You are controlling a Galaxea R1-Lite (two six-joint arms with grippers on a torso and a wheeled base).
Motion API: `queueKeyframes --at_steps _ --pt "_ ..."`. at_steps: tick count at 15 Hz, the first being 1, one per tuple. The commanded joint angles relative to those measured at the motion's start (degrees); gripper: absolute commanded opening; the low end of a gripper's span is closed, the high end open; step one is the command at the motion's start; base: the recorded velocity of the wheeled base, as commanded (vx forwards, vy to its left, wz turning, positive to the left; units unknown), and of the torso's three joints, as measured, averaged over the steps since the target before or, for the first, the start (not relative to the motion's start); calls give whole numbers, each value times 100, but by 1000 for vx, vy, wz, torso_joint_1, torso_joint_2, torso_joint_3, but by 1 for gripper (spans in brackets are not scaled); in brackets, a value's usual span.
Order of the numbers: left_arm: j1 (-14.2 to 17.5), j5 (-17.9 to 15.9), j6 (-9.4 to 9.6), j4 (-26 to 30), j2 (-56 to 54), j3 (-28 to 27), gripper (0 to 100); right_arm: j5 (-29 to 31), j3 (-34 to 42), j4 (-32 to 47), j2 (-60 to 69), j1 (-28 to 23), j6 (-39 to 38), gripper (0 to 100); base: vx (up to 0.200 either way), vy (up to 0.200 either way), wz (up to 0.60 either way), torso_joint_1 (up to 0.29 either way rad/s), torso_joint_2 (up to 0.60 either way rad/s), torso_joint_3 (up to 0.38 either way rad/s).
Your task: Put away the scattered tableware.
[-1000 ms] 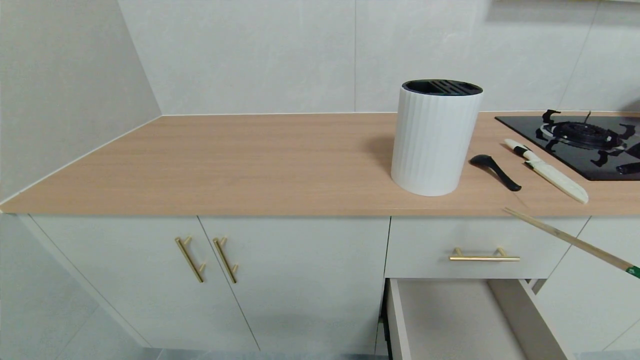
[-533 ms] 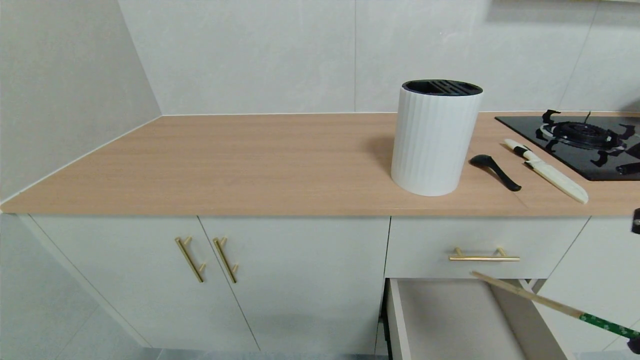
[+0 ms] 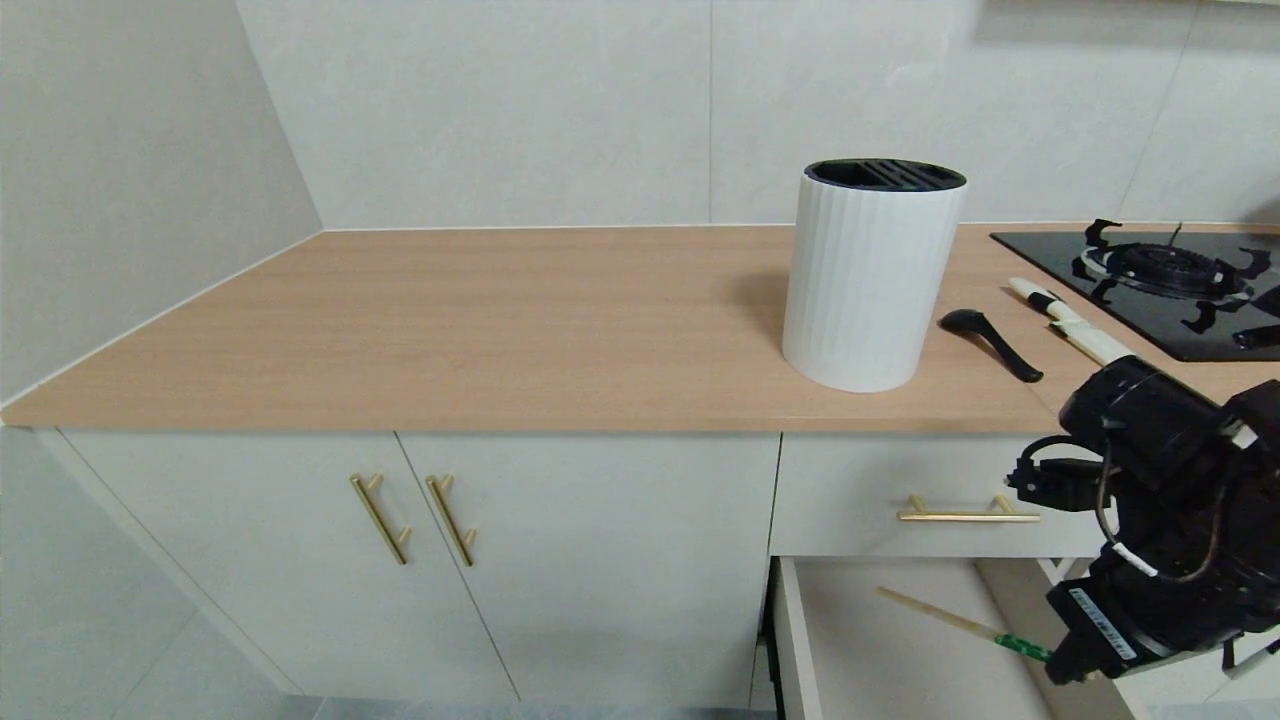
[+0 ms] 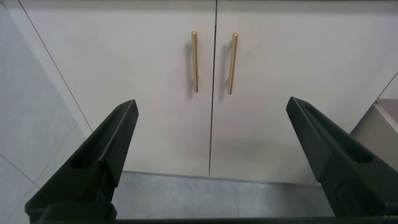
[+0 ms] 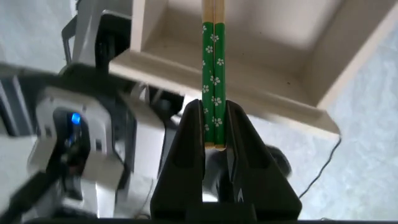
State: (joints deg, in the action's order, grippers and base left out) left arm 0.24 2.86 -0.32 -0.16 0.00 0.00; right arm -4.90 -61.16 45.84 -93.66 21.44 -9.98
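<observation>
Now | right pincer (image 5: 213,118) clamps 2 chopsticks (image 5: 208,62) | tips leftward over drawer (image 3: 860,665)

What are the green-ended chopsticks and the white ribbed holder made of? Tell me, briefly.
The pale chopsticks with green flowered ends: probably bamboo or wood, matte tan shafts, painted ends. The white ribbed cylindrical holder: likely plastic, smooth satin sheen, black slotted top.

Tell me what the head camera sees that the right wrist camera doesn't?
Head view, not the wrist: the wooden counter with the white holder, black spoon, knife and stove. Right wrist view, not the head: tiny white flowers on the green ends pinched in the right tool. Both: the chopsticks pointing into the open drawer.
</observation>
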Motion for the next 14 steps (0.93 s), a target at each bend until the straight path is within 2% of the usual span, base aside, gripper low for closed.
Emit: queueKeyframes --at_steps 1,9,14 --pt "2 4 -3 -2 0 0 100 68 157 -277 -618 9 -232 0 0 0 0 0 0 0" --pt "2 4 -3 -2 0 0 100 68 166 -971 -1119 18 -751 0 0 0 0 0 0 0" --pt "2 4 -3 -2 0 0 100 68 236 -1226 -1067 18 -786 0 0 0 0 -140 367 232"
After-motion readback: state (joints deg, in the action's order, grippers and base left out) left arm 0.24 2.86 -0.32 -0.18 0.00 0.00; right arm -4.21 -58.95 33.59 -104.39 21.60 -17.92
